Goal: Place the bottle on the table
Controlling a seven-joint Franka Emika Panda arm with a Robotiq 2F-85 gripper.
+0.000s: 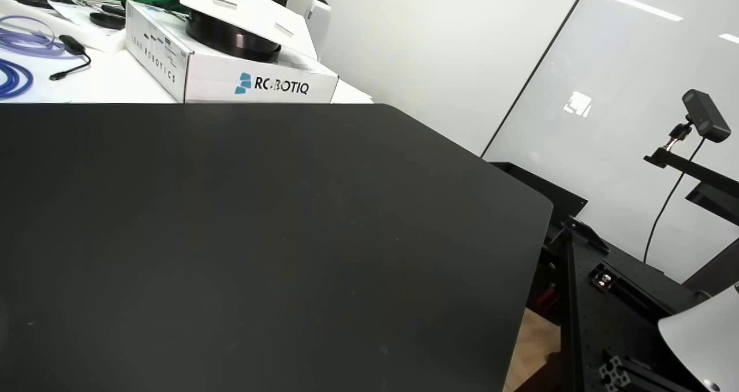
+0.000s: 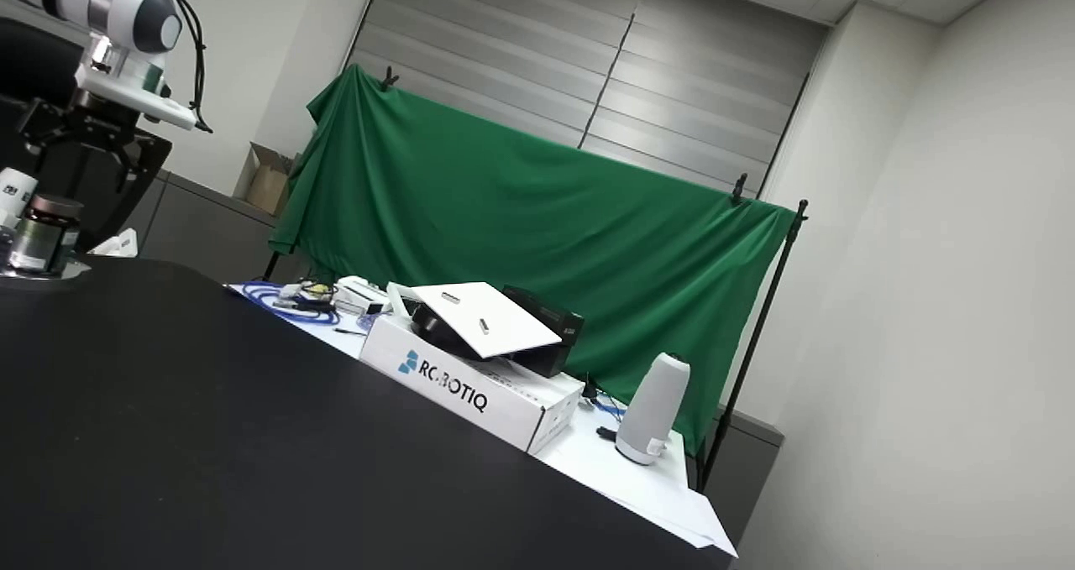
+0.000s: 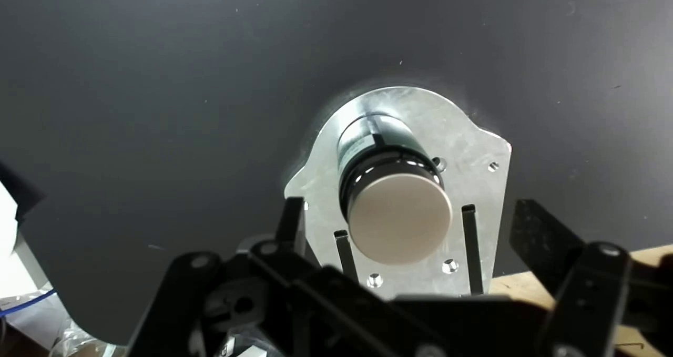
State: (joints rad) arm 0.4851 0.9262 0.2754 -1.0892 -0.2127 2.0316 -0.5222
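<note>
Wrist view: close above my hand (image 3: 410,223), facing down.
Table (image 1: 277,236): looked down across in an exterior view.
Cloth (image 2: 537,213): faced in an exterior view, far from my hand.
Box (image 1: 231,79): in both exterior views.

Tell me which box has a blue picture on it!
The long white box marked ROBOTIQ, beneath the tilted white panel. It shows a blue logo; the brown box and black box show no blue.

Clearance is observed on both sides of the bottle (image 3: 394,194) beneath the spread gripper (image 3: 410,225); room below is limited by the metal plate (image 3: 462,152). Passage is afforded across the table (image 1: 260,230); past its edge, it is obstructed by the white box (image 1: 213,80).
</note>
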